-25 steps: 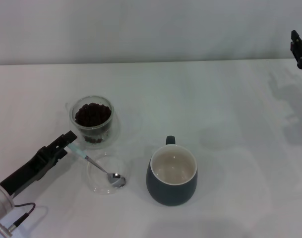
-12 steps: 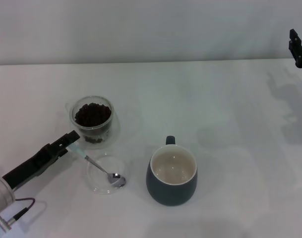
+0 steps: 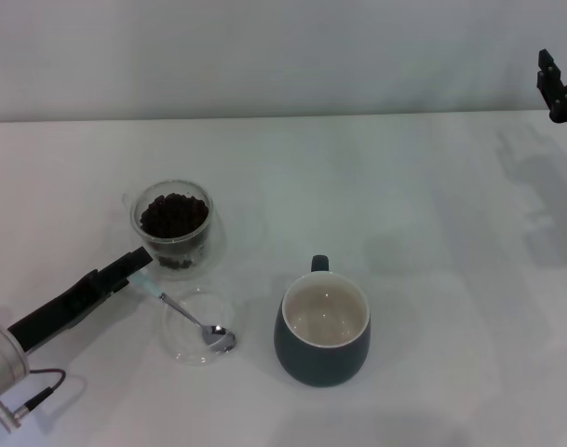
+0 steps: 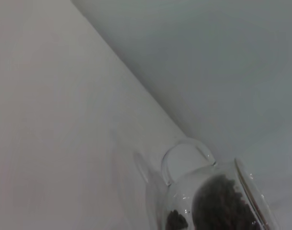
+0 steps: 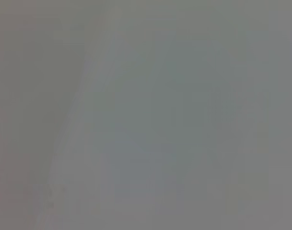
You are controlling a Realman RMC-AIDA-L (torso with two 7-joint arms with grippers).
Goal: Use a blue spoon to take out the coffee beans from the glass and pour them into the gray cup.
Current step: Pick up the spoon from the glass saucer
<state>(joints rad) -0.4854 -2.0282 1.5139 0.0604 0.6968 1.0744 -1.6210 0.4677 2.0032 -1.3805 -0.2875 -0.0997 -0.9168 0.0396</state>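
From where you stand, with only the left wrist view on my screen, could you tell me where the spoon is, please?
Observer: The blue spoon lies with its metal bowl in a flat clear dish, just in front of the glass.
Operator: Thank you. Is my gripper anywhere near its handle?
Observer: The left gripper is right at the handle's pale blue end; whether it has closed on it I cannot tell.
Operator: And where is the cup I must pour into?
Observer: The gray cup stands to the right of the dish, empty inside.
Operator: What about the other arm?
Observer: The right gripper is raised at the table's far right edge.
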